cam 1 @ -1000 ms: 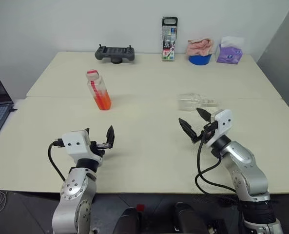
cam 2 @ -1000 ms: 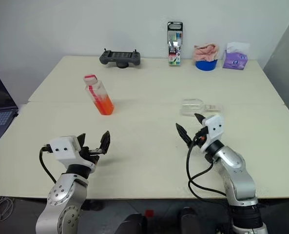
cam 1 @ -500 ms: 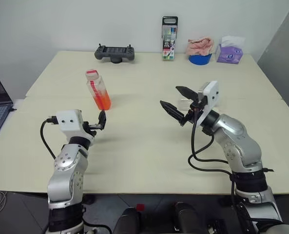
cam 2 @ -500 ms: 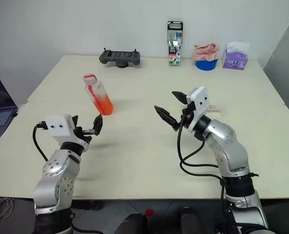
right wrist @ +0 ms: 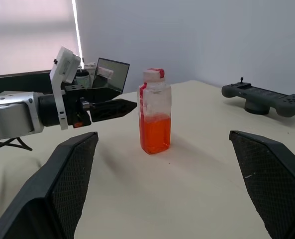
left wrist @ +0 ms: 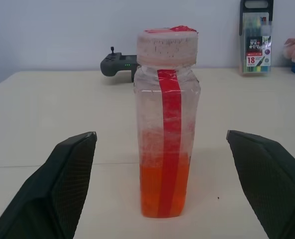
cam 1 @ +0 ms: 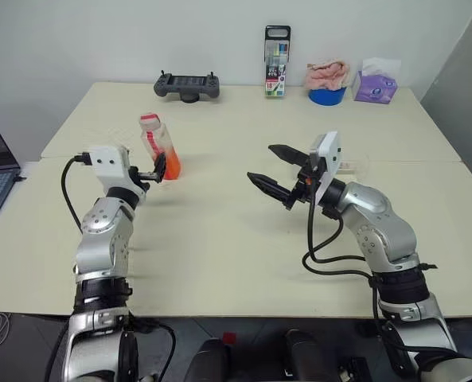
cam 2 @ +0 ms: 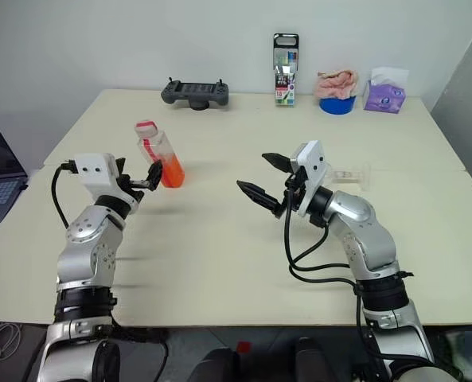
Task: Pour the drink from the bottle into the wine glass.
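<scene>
- On the pale table (cam 1: 220, 239), the job stood at its first step: the reach for the bottle (cam 1: 161, 146), with nothing poured
- The bottle stood upright on the robot's left side, cap (left wrist: 167, 46) on, the drink (left wrist: 163, 191) filling roughly its lower third
- The left gripper (cam 1: 157, 168) was level with the bottle and just short of it, fingers spread wide and holding nothing; from its wrist camera the bottle sat squarely between the two fingers, but farther out than their tips, so I judged no contact yet
- The right gripper (cam 1: 273, 169) hung above the middle of the table, well apart from the bottle, pointing towards it, fingers wide apart too and empty
- The glass (cam 2: 349, 173) appeared to be lying on its side behind the right arm, partly hidden; I could not tell its state more exactly
- Next, to my eye, the left gripper needed to ease forward until the fingers flanked the body, then close on it above the liquid line without tipping it
- The cap looked like it had to come off before pouring, and the glass would need standing up; the free right gripper seemed best placed for both
</scene>
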Available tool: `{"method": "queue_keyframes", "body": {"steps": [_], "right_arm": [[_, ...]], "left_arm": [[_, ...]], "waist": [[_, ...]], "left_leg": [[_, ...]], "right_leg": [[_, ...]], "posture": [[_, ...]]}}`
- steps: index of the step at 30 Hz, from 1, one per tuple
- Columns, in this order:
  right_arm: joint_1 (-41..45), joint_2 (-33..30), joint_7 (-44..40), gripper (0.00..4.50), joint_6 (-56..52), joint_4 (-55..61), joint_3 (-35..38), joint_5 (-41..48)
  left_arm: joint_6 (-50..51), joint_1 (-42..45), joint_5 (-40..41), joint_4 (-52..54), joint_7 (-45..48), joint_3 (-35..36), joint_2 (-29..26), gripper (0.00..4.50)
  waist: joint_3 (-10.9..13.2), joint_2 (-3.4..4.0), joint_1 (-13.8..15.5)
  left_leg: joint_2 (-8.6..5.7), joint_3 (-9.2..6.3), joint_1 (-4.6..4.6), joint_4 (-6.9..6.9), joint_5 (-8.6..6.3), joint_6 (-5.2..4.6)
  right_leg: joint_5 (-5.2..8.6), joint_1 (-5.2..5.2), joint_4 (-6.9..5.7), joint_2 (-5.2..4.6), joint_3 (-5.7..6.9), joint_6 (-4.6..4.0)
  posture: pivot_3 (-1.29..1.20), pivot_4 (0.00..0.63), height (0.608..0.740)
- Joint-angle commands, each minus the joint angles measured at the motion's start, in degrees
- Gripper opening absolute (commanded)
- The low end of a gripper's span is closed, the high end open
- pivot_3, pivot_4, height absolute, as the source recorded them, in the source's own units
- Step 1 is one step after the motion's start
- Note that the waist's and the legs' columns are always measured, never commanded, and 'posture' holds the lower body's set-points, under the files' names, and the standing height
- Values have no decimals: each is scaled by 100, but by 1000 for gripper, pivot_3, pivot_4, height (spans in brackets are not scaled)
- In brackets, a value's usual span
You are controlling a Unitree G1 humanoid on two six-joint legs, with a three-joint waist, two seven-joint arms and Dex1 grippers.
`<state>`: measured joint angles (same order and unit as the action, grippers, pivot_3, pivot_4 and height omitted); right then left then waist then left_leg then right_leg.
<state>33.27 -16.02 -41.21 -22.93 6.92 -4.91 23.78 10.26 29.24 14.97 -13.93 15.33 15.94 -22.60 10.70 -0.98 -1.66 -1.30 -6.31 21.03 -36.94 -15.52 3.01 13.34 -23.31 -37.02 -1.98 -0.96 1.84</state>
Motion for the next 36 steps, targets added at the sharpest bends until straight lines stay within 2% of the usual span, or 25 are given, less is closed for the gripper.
{"method": "queue_keyframes", "body": {"steps": [1, 10, 18, 25, 28, 34, 36], "right_arm": [[127, -7, -49, 4500, 19, 121, -21, 16], [60, -5, 23, 4500, 27, 173, -51, -8], [-163, -22, 107, 4500, -81, 393, -119, -36], [-307, -25, 234, 4500, -190, 587, -123, -42], [-299, 0, 301, 4500, -185, 587, -109, -42], [-250, -49, 348, 4500, -194, 592, -112, -91], [-206, -159, 386, 4500, -342, 700, -30, -62]], "left_arm": [[-562, 375, -151, -457, 148, -60, -77, 4440], [-1331, 1286, -338, -1995, 293, -154, -83, 4440], [-2094, 2310, -514, -3911, 353, -162, -155, 4440], [-2530, 2659, -493, -4673, 453, -86, -217, 4440], [-2709, 2725, -508, -4850, 475, -81, -236, 3853], [-2808, 2766, -424, -4985, 631, -7, -301, 1935], [-2738, 2698, -295, -4749, 964, 45, -365, 1784]], "waist": [[0, 0, 0], [0, 0, 0], [0, -1, -3], [0, -1, -6], [0, -1, -7], [0, -1, -10], [0, -1, -15]], "left_leg": [[0, -1, 0, 0, 0, 0], [-3, -2, 1, 0, 0, 0], [-5, -1, 2, 2, 0, 0], [-4, -2, 26, -1, 0, 0], [-5, -2, 27, -1, 0, 0], [-6, -3, 31, -2, 0, 0], [-6, -3, 37, -3, 0, 0]], "right_leg": [[0, 0, 0, 0, 1, 0], [-1, -2, -2, -4, 3, 1], [-2, -4, -3, -4, 5, 3], [-2, -32, -11, -5, 6, 4], [-2, -33, -11, -5, 7, 4], [-3, -34, -11, -5, 7, 4], [-3, -40, -13, -5, 7, 4]], "posture": [[0, 150, 740], [0, 150, 740], [0, 150, 740], [0, 150, 740], [0, 150, 740], [0, 150, 740], [0, 150, 740]]}}
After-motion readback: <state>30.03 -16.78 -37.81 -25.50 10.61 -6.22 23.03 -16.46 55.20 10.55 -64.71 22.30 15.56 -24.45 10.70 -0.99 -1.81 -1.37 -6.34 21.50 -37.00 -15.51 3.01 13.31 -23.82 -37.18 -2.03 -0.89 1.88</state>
